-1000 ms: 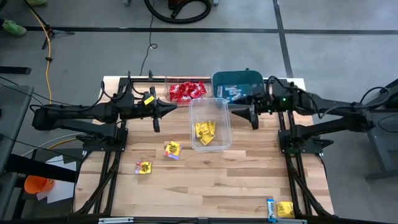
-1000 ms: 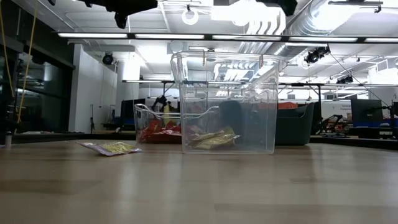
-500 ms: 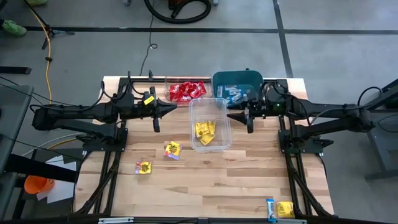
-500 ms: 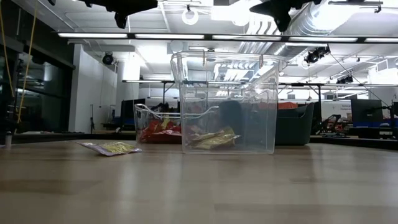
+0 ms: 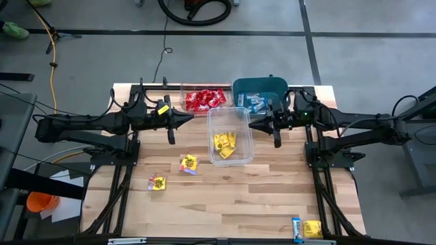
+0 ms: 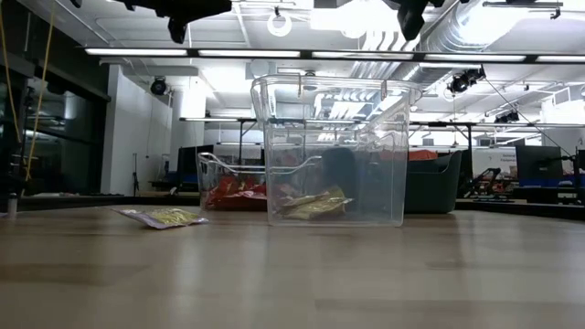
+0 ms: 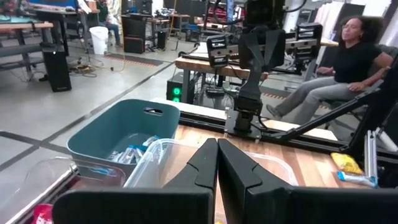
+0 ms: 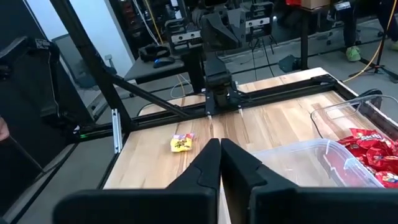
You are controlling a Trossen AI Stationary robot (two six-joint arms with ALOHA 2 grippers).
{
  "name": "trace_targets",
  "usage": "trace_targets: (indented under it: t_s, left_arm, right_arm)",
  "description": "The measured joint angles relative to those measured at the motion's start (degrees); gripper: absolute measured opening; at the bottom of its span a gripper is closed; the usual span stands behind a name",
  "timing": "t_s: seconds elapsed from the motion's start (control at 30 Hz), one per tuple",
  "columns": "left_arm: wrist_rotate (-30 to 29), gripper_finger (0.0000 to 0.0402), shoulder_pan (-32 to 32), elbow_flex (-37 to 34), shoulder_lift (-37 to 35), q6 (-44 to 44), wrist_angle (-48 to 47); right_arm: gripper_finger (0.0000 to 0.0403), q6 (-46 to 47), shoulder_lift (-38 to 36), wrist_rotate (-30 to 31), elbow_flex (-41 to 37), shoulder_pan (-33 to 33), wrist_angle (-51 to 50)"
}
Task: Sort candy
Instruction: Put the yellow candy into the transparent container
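sorted: red candy (image 5: 204, 99), yellow candy (image 5: 224, 143), blue candy (image 5: 255, 102) binned
left: loose yellow packets (image 5: 189, 162) on bench (image 5: 225, 197)
right gripper (image 5: 275, 140): clenched, empty
left gripper (image 5: 171, 138): clenched, waiting

In your low view both arms are cut off by the top edge, so only dark undersides show; the teal bin (image 6: 437, 187) sits half hidden behind the clear tub (image 6: 334, 155) at about three o'clock of it, its contents out of sight. From above, the candy in the teal bin (image 5: 255, 102) is too small for you to count; the blue packet (image 5: 296, 228) at five o'clock of the table (image 5: 231, 197) runs to the bottom edge. In your left wrist view a seated person (image 7: 339, 68) is cut by the right edge.
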Motion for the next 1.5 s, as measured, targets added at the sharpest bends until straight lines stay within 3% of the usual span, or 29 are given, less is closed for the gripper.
trace_targets:
  t_s: [0.27,0.43,0.8,0.9,1.07,1.27,1.5]
  left_arm:
    - [-2.7,0.0012,0.0,0.0,0.0,-0.3,0.0]
    - [-2.8,0.0048,-0.1,0.3,0.0,-4.8,-1.3]
    - [2.6,0.0195,-7.2,18.9,5.4,-12.2,-32.7]
    - [3.1,0.0218,-11.9,22.6,9.3,-12.2,-42.9]
    - [0.9,0.0232,-19.0,21.9,15.5,-10.2,-55.1]
    - [-1.0,0.0233,-23.2,16.2,23.2,-6.6,-54.4]
    - [-1.1,0.0233,-21.5,12.7,30.7,-2.2,-47.7]
  right_arm:
    - [0.0003,-0.1,0.0,0.0,0.0,0.0,0.1]
    - [0.0002,0.0,0.0,0.0,0.0,0.0,0.1]
    - [0.0,0.1,0.0,1.2,0.0,0.0,-1.0]
    - [0.0,0.0,0.0,1.2,0.0,0.0,-1.3]
    - [0.0,0.4,0.0,1.2,0.0,0.0,-1.9]
    - [0.0,0.4,0.0,1.2,0.0,0.0,-3.7]
    - [0.0,0.4,0.0,1.2,0.0,0.0,-5.2]
